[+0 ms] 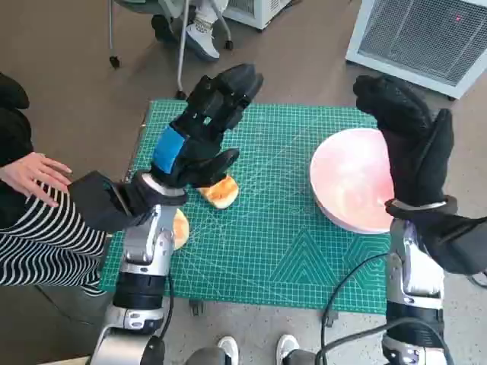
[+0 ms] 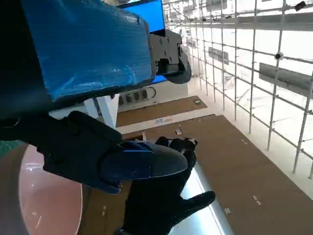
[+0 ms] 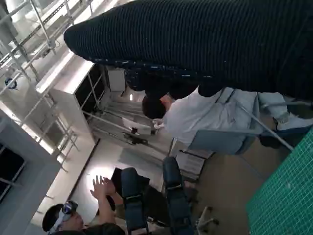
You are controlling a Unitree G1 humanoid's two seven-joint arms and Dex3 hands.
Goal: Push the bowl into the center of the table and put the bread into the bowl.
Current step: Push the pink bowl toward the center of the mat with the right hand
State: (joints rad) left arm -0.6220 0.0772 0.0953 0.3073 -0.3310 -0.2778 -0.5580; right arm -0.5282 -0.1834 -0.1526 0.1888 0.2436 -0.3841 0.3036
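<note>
A green cutting mat with a printed grid is seen on the small table in the head view. The pink bowl is placed on the right part of the mat, near its right edge, so it is well apart from the middle of the table. The inside of the bowl is bare.

A piece of bread is found on the left half of the mat, just below the left hand. A second piece of bread is partly hidden by the left wrist, near the left edge of the mat. Both pieces are well apart from the bowl.

The left hand is raised above the mat with its fingers stretched forward and its thumb spread to the side; nothing is held in it, so it is open. In the left wrist view its blue-taped back fills the upper part, and a part of the bowl is seen under it.

The right hand is held up beside the bowl, at its right rim, with the fingers extended and nothing gripped. The glove does not touch the rim.

A person in striped clothes is seated at the left of the table, with one hand resting near the mat. Shoes of another person are seen on the floor beyond the table
</note>
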